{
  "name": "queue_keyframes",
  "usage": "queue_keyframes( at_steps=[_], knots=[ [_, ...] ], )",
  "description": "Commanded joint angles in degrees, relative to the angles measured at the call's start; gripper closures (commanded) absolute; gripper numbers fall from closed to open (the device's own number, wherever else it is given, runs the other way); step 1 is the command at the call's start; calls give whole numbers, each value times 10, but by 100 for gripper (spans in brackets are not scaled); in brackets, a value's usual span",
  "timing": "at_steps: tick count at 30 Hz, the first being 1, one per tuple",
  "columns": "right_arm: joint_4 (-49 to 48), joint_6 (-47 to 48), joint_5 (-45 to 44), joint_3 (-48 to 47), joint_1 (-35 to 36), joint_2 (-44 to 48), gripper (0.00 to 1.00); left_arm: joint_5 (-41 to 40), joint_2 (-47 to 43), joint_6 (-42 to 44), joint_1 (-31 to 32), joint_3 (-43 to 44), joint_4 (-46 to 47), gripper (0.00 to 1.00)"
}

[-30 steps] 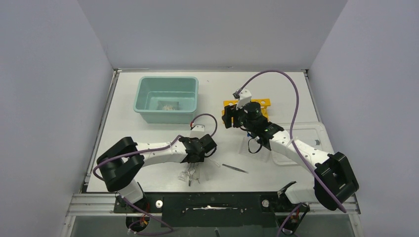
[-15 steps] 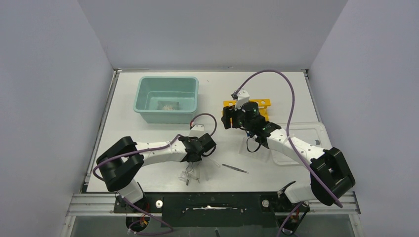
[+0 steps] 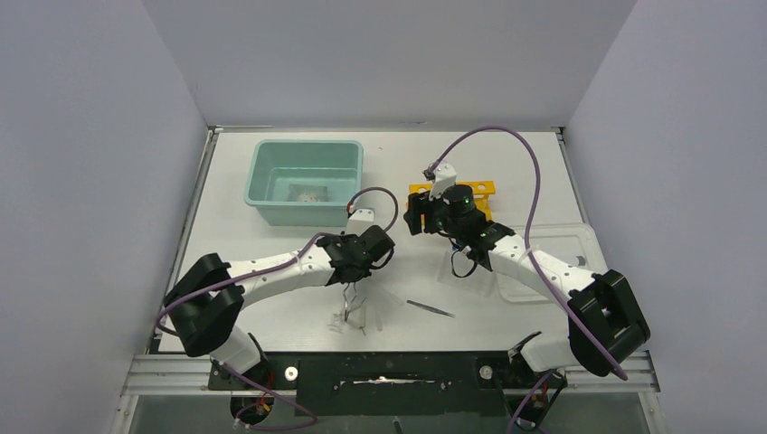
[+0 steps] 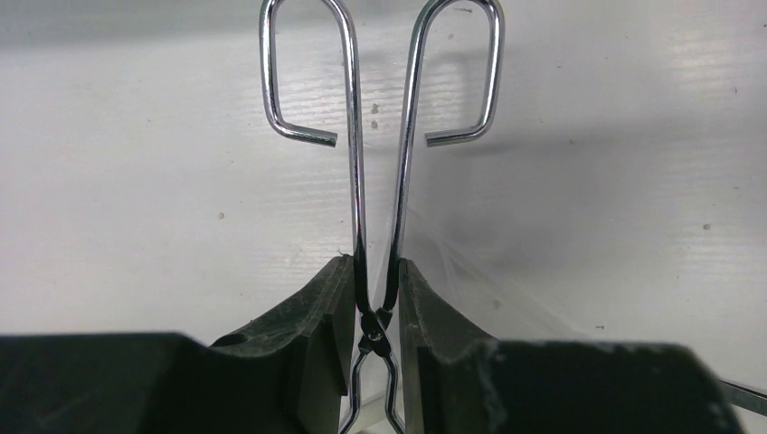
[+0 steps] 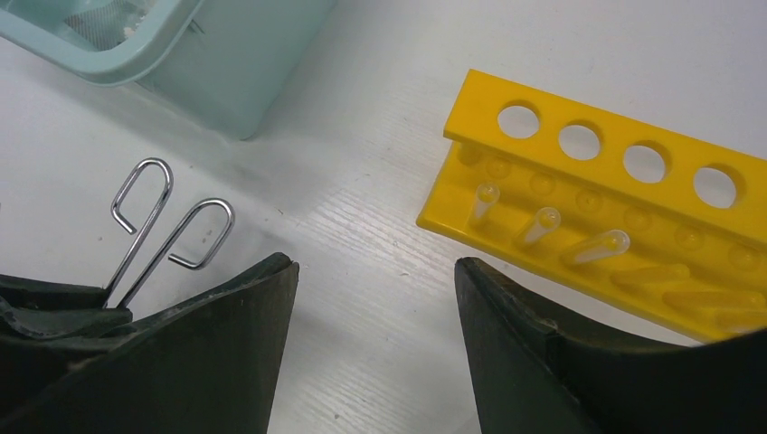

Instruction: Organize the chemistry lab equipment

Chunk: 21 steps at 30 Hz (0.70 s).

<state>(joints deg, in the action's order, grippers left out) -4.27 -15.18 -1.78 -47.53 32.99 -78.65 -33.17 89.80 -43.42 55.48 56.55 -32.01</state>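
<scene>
Up goes the left claw [image 4: 375,271], pinching the metal forceps [image 4: 356,181] just above the desk [image 3: 506,172] at lower middle. The right claw [image 5: 375,264] is wide and empty. Next, I think, they need carrying into the tub [image 3: 262,194].

The left gripper [image 4: 375,287] has closed on the metal forceps [image 4: 356,181] and lifted them off the table [image 3: 226,237].

left gripper [image 4: 374,276] clamped (right gripper [image 5: 375,267] spread)

no text, label or number is readable anywhere.
</scene>
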Motion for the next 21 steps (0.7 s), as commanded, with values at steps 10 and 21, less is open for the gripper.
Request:
queue_keyframes(
  at_steps=[10, 21],
  knots=[
    [-89, -64, 258, -39, -60, 10, 9, 36, -150, 105, -51, -85, 216, 90],
    [-250, -161, 397, -14, -53, -25, 7, 70, -240, 142, -51, -143, 380, 90]
  ],
)
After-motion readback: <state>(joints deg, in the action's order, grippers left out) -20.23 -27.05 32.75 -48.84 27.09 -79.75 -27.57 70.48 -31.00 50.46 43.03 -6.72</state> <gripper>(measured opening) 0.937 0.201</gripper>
